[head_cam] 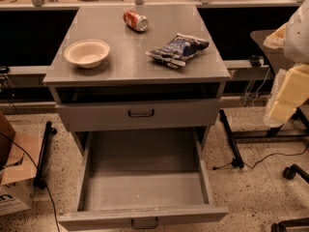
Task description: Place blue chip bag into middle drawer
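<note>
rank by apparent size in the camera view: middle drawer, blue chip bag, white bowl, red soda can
1. middle drawer
2. blue chip bag and white bowl, too alike to rank
3. red soda can, though farthest back
gripper sits at right edge, off the table

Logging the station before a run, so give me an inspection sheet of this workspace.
surface: grey cabinet top, flat, holding three things.
job's things: chip bag lies on the top's right side; middle drawer pulled out, nothing in it.
clutter: bowl upright at left; soda can on its side at the back.
grippers: hand at the right edge, beside the cabinet, apart from the bag.
cables: black cable on the floor at right; second cable on the floor at left.
surroundings: cardboard box at left; upper drawer above the open one; speckled floor.
</note>
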`<state>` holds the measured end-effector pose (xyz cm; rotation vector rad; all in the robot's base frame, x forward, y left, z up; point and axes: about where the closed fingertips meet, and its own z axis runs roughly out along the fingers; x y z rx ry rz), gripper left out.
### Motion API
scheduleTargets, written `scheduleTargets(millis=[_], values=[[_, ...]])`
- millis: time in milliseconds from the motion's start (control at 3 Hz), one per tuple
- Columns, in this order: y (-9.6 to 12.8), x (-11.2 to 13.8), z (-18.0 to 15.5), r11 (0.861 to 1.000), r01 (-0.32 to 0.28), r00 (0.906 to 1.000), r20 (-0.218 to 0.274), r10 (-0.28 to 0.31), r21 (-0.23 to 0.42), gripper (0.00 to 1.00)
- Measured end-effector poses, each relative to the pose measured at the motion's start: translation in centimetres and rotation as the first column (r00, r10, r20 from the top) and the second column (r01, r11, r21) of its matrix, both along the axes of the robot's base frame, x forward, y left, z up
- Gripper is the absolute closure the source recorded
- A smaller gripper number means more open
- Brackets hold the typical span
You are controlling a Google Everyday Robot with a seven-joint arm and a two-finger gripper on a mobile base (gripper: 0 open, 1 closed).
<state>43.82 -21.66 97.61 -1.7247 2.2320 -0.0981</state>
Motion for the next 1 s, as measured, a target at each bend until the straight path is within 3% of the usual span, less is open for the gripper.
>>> scheduleTargets(millis=[333,667,1000], values=[[0.3,0.3,0.2,1.0,0.0,0.9999,0.012,0.0,0.011,0.0],[1.6,1.8,0.1,0.996,0.01,0.9989,0.046,-0.014,0.091,0.0],[3.9,4.7,-0.8,0.978,0.024,0.9968,0.07,-0.039,0.208,0.0]])
